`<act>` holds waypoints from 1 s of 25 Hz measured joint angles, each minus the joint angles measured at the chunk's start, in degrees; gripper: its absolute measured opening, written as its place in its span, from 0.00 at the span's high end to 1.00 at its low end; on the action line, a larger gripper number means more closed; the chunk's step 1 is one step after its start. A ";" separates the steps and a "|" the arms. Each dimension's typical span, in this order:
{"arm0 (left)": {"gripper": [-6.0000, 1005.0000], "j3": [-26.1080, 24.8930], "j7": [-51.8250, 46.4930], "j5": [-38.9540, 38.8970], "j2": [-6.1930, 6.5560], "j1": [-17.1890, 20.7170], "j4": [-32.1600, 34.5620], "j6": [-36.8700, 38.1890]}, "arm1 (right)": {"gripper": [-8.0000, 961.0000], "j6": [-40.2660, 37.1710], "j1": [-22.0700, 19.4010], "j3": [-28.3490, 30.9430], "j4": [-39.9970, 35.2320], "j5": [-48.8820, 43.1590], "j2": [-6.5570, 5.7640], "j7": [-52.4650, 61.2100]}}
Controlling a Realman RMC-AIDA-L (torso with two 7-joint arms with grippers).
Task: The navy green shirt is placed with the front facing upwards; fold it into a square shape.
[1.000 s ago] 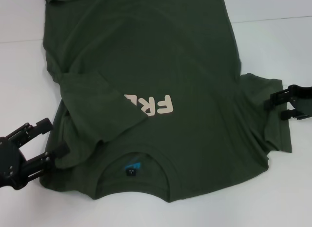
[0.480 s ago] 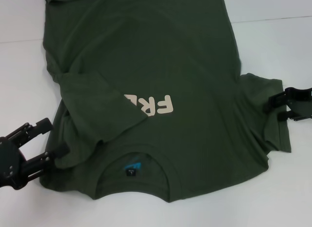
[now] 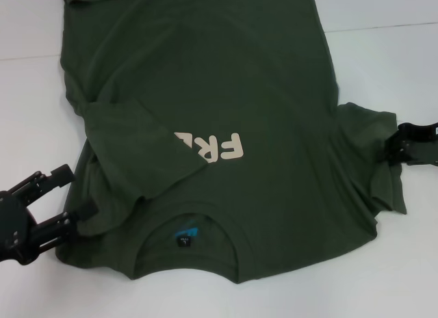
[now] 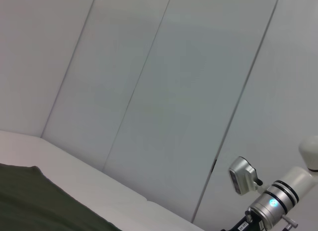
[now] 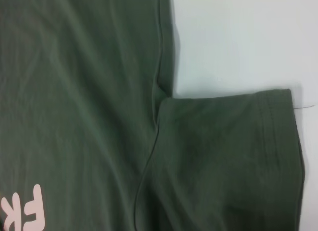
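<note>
Surface: white table [image 3: 383,65], matte, with a faint seam line running left to right across its far part.
Shirt [image 3: 226,92]: lies front up across the middle of the table, collar at the near edge, hem running out of view at the far side.
Print: cream letters [image 3: 217,148] on the chest, partly covered on the left.
Left sleeve [image 3: 140,154]: folded inward over the chest, its edge lying on the print.
Right sleeve [image 3: 373,157]: spread outward flat on the table, to the right of the body.
Collar label [image 3: 185,234]: blue and black, showing inside the neck opening.
Left gripper [image 3: 68,195]: raised at the near left, fingers spread wide, tips above the shirt's near left edge, holding nothing.
Right gripper [image 3: 397,150]: at the right, at the outer hem of the right sleeve; jaw state cannot be told.
Room: pale grey wall panels [image 4: 164,92] with vertical seams behind the table, in the left wrist view.
</note>
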 joint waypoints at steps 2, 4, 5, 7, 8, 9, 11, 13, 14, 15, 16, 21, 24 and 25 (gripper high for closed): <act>0.16 0.00 0.00 0.00 0.00 -0.03 0.00 0.00 | 0.79 -0.05 0.00 0.00 -0.01 -0.01 -0.06 0.00; 0.16 0.00 0.00 0.00 0.00 -0.03 0.00 0.00 | 0.86 -0.15 -0.07 0.00 0.00 -0.01 -0.07 -0.01; 0.16 0.00 0.00 0.00 0.00 -0.03 0.00 0.00 | 0.90 -0.23 -0.12 0.00 0.00 -0.01 -0.08 -0.01; 0.16 0.00 0.00 0.00 0.00 -0.02 0.00 0.00 | 0.97 -0.54 -0.18 0.00 -0.01 0.00 -0.12 -0.05; 0.16 0.00 0.00 0.00 0.00 -0.02 0.00 0.01 | 0.97 -0.84 -0.19 0.06 -0.04 0.06 -0.16 -0.10; 0.16 0.00 0.00 -0.04 0.00 -0.02 0.00 0.02 | 0.97 -1.15 -0.22 0.19 -0.09 0.15 -0.21 -0.18; 0.16 0.00 0.00 -0.29 0.00 -0.02 0.00 0.12 | 0.98 -2.07 -0.19 0.47 -0.25 0.34 -0.35 -0.29; 0.16 0.00 0.00 -0.67 0.00 -0.02 0.00 0.28 | 0.98 -3.07 -0.11 0.59 -0.82 0.44 -0.50 -0.29; 0.16 0.00 0.00 -0.82 0.00 -0.02 0.00 0.37 | 0.98 -3.52 -0.05 0.61 -1.31 0.52 -0.53 -0.28; 0.16 0.00 0.00 -0.88 0.00 -0.02 0.00 0.42 | 0.98 -3.91 -0.03 0.61 -1.73 0.60 -0.52 -0.25; 0.16 0.00 -0.04 -0.92 0.00 -0.02 0.00 0.47 | 0.98 -4.78 0.01 0.62 -2.81 0.82 -0.45 -0.15; 0.16 0.00 -0.78 -1.39 0.00 -0.02 0.00 0.53 | 0.98 -6.27 0.44 0.77 -4.65 1.28 -0.37 0.09; 0.16 0.00 -0.79 -1.48 0.00 -0.02 0.00 0.53 | 0.98 -6.25 0.97 0.80 -4.52 1.31 -0.15 0.08; 0.16 0.00 -0.79 -1.51 0.00 -0.02 0.00 0.54 | 0.98 -6.25 1.18 0.80 -4.37 1.32 -0.05 0.04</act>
